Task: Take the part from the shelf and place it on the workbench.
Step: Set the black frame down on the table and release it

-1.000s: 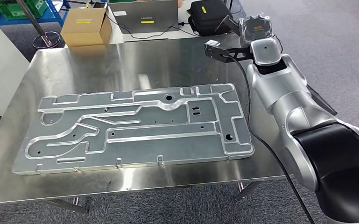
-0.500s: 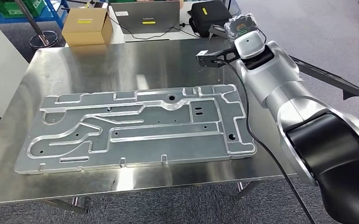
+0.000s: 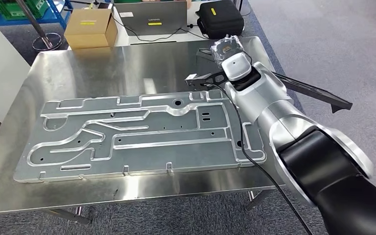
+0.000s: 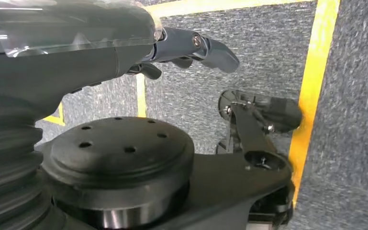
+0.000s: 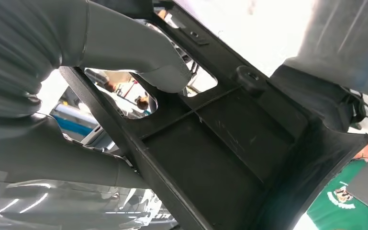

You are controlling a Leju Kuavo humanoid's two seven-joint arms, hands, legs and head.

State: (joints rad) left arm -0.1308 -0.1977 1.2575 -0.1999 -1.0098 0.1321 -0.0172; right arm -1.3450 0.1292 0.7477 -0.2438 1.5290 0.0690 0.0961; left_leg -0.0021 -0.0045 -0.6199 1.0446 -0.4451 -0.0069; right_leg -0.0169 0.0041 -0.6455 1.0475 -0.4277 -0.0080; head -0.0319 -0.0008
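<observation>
One part: black part is lying crosswise over the bench far-right corner.
Right hand: fingers are clamping the part.
Left hand: fingers are open and empty.

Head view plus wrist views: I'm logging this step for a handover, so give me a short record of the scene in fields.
Workbench: steel table, shiny top
On table: large machined metal plate, lying flat
Right hand: over the table's far right corner, holding a long black part
Black part: thumb pressed on its ribbed face; one end juts past the table's right edge
Left hand: hangs over grey carpet, holds nothing
Behind table: cardboard box, laptop, black case
</observation>
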